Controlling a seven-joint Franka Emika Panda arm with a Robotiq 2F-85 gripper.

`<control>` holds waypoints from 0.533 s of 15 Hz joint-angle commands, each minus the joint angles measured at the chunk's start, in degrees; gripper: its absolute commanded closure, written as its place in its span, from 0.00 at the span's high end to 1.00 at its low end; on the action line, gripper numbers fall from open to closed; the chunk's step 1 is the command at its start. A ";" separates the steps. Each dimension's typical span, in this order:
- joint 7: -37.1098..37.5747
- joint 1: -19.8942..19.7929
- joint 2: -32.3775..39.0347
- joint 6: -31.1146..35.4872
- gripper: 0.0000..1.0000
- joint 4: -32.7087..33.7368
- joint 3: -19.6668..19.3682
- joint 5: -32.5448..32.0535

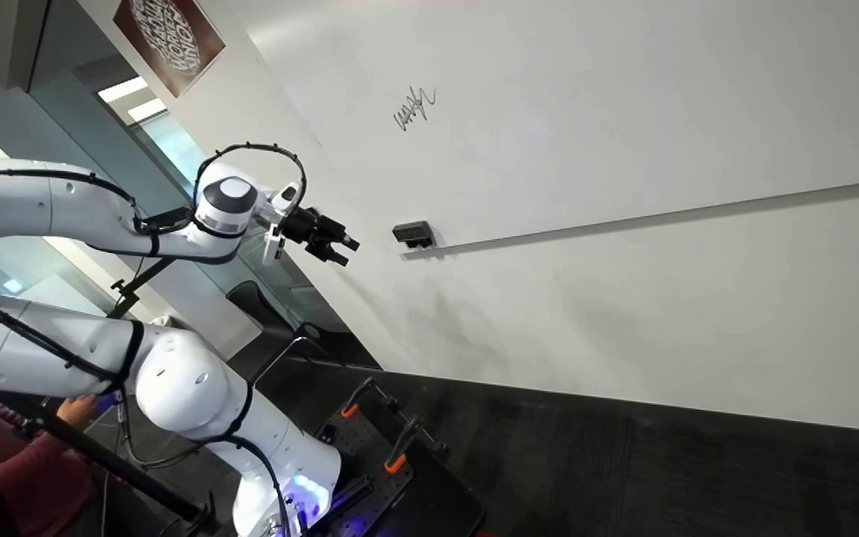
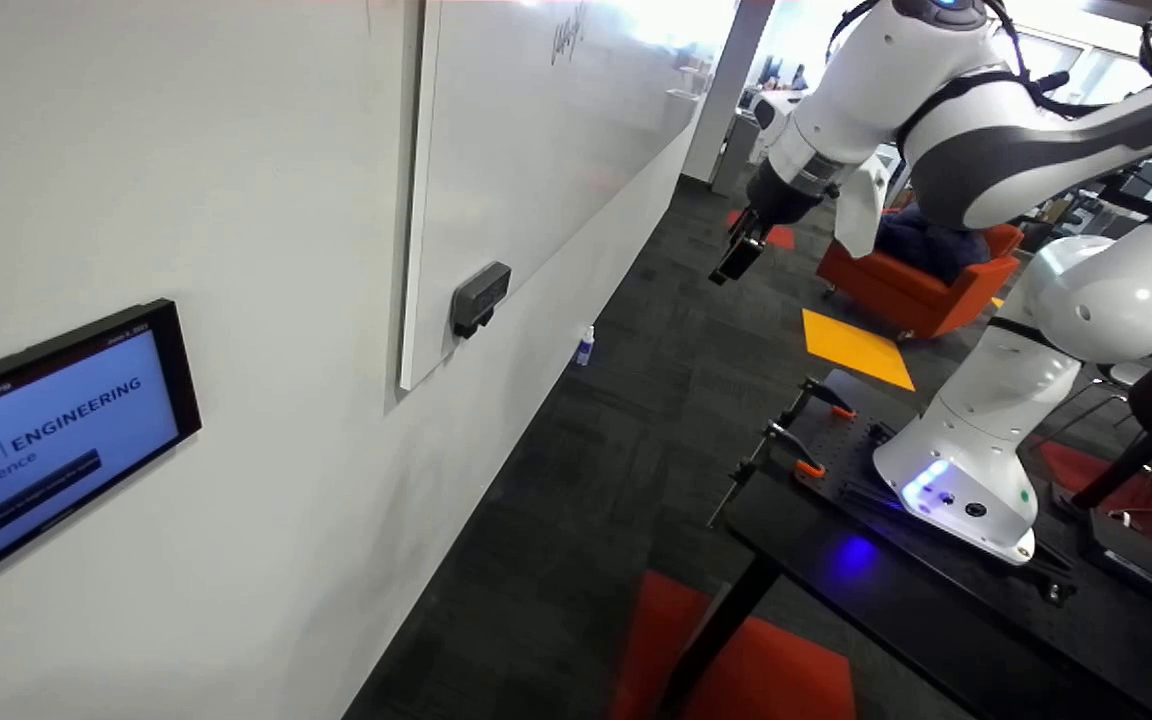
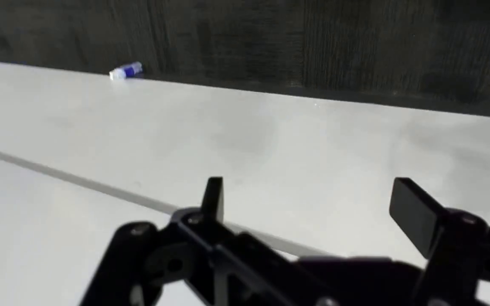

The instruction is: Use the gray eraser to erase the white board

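Observation:
The gray eraser [image 1: 411,230], a dark block, sits at the lower corner of the white board [image 1: 586,112], by the end of its thin rail [image 1: 668,216]. In an exterior view the same eraser [image 2: 482,297] stands out from the board's face. A dark scribble [image 1: 414,109] marks the board above it. My gripper [image 1: 346,252] hangs in the air, apart from both eraser and board. In the wrist view its fingers [image 3: 413,216] are spread wide with nothing between them, so the gripper [image 3: 306,195] is open. Out of the wrist view is the eraser; part of the rail [image 3: 79,180] shows there.
A lit screen [image 2: 56,430] is mounted on the wall past the board's end. A small white and blue bottle [image 3: 126,71] is at the foot of the wall. Clamps [image 2: 798,455] stick out from the arm's black table [image 2: 786,520]. A person [image 1: 19,470] is behind the arm.

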 commanded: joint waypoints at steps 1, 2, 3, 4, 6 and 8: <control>4.84 -0.42 10.12 3.52 1.00 4.98 7.52 -10.24; 6.84 -1.24 11.73 3.17 1.00 5.97 9.79 -13.44; 9.29 -1.73 11.92 2.47 1.00 6.26 10.89 -16.17; 7.12 1.69 8.45 2.08 1.00 3.64 7.58 -12.37; 9.17 1.66 11.05 1.98 1.00 4.91 8.51 -15.27; 9.20 1.36 11.80 1.96 1.00 5.46 8.33 -15.80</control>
